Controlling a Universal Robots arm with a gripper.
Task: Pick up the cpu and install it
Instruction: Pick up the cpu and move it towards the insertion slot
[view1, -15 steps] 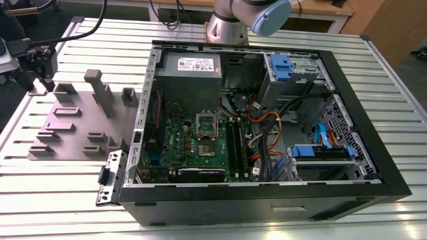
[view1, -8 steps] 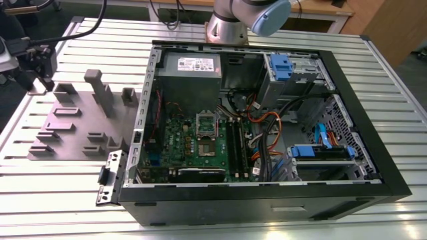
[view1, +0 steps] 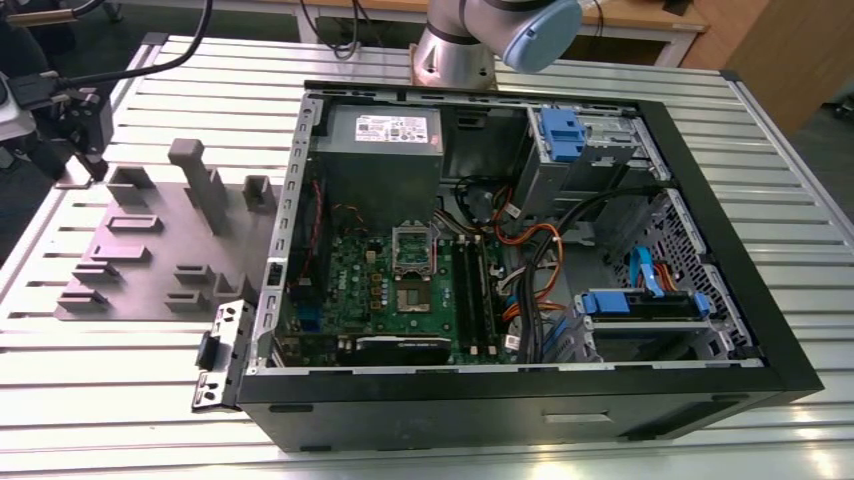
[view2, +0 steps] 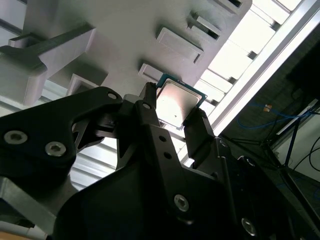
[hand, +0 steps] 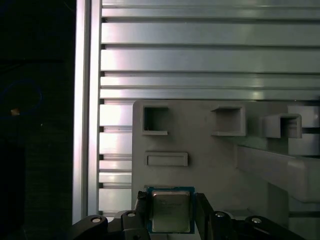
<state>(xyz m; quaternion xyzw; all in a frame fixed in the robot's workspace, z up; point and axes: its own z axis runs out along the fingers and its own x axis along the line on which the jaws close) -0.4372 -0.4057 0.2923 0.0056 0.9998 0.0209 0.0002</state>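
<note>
Exterior view: one ribbed metal tabletop (view1: 134, 400) carries one open computer case (view1: 534, 400) and, at the exterior view's left, one grey slotted tray (view1: 147, 235), with wooden furniture (view1: 787, 50) behind. Second wrist view: the tool (view2: 176, 114) has its two black fingers (view2: 200, 135) clamped on the one cpu (view2: 175, 102), over that tray. First wrist view: the cpu sits between the fingers, and the tray shows three square pockets (hand: 155, 120) and one flat slot (hand: 166, 159).

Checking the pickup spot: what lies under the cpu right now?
The grey fixture plate lies beneath the cpu, which sits between the gripper fingers. The chip hides the spot directly below it.
</note>
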